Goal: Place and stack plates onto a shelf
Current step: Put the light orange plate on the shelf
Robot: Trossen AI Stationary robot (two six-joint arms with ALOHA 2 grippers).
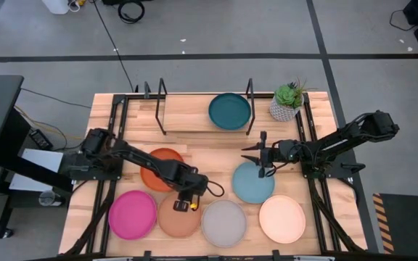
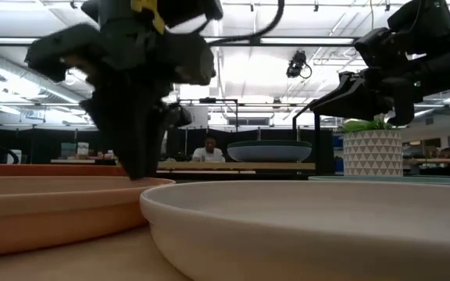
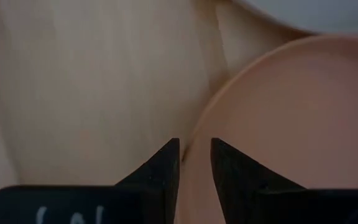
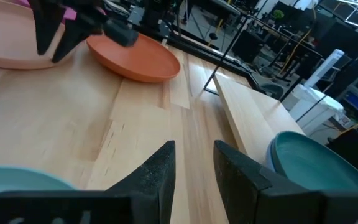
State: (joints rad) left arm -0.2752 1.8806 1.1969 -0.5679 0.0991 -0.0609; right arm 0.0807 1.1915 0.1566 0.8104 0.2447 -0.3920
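Observation:
The salmon plate [image 1: 173,221] lies flat on the table near the near edge, between the magenta plate [image 1: 132,214] and the grey plate [image 1: 223,222]. My left gripper [image 1: 183,204] points down at its far rim, part open around it. The dark teal plate [image 1: 230,111] rests on the shelf [image 1: 191,116]. My right gripper [image 1: 247,153] hovers above the table just beyond the light blue plate [image 1: 253,183], open by a narrow gap and touching nothing. The orange plate [image 1: 162,168] and the cream plate [image 1: 282,218] lie flat on the table. A light blue plate shows. My left gripper [image 3: 194,155] has the salmon plate's far rim [image 3: 199,134] between its two open fingers, one finger [image 3: 166,163] outside the plate and one [image 3: 232,168] inside. The fingers come from above, pointing down. The plate [image 2: 45,203] sits flat on the table.
A small potted plant [image 1: 287,101] stands by the shelf's right hoop frame [image 1: 251,101]. The shelf plank to the left of the teal plate is bare. Bare tabletop [image 1: 216,156] lies between the shelf and the plates. A person [image 2: 208,147] sits in the room beyond.

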